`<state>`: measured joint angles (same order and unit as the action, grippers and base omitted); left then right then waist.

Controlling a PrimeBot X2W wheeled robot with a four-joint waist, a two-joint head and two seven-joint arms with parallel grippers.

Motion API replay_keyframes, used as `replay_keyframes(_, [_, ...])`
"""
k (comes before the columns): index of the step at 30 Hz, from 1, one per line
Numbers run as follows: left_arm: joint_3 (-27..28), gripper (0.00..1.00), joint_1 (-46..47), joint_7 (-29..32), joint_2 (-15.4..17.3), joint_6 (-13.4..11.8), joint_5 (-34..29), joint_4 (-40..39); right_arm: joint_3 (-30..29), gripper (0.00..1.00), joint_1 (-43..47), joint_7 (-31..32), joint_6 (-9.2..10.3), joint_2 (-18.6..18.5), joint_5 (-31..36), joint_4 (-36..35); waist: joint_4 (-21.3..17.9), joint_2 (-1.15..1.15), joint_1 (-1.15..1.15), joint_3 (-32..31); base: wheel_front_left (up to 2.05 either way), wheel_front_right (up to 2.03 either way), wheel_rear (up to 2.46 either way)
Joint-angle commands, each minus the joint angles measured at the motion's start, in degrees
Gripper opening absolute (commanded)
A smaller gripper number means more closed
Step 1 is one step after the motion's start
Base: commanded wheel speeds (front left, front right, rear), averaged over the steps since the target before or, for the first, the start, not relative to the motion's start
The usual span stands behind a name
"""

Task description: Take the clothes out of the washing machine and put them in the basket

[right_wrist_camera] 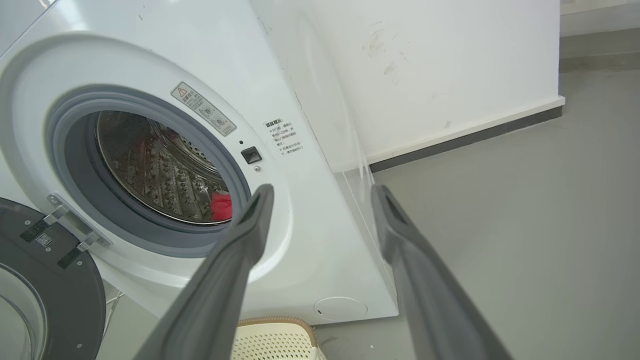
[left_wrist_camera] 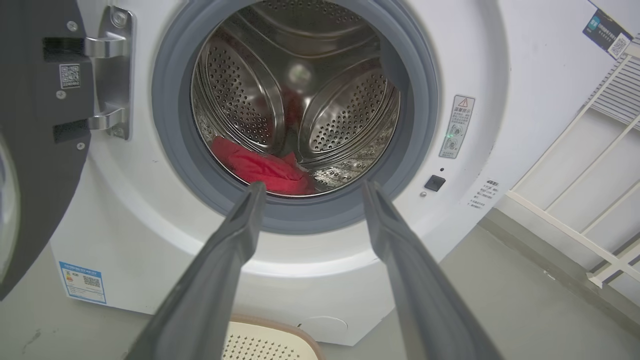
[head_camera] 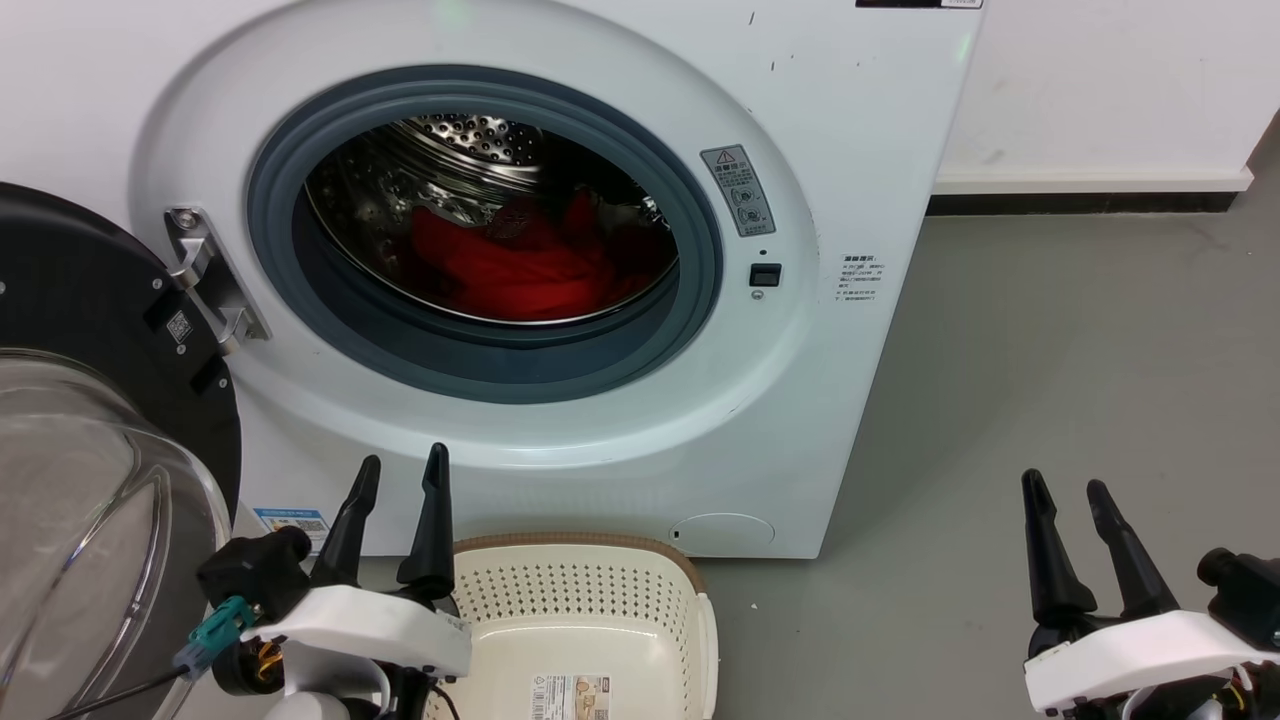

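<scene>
Spread and empty, left fingers point(head_camera: 432, 530) and right fingers point(head_camera: 1045, 560) must clear the grey seal point(head_camera: 480, 372); a shallow pinch could drop clothes point(head_camera: 520, 275) beside the basket point(head_camera: 600, 543).

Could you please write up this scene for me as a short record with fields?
washing machine: front-loader, door swung open at its left
clothes: red, lying low in the drum
basket: on the floor before the machine; no clothes in the part that shows
left gripper: jaws open, nothing held, by the basket
right gripper: jaws open, nothing held, over grey floor
progress: nothing moved to the basket yet
</scene>
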<state>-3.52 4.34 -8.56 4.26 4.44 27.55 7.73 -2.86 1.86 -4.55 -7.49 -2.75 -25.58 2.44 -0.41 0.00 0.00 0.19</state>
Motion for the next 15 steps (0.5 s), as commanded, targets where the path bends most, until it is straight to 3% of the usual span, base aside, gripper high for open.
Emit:
replay_keyframes(1, [-0.2,1.00,1.1,-0.5,0.3,-0.5,-1.6,-0.3,0.1,1.00,0.2,-0.5,0.00,-0.2,1.8,-0.9,0.0,0.00,0.00,0.0,0.00,0.00,0.00])
replay_keyframes(15, [-1.1,1.00,1.3,-2.5,0.8,-1.3,-9.0,0.1,0.3,1.00,1.0,-1.1,0.00,-0.2,10.1,-2.2,-0.1,0.00,0.00,0.1,0.00,0.00,0.00])
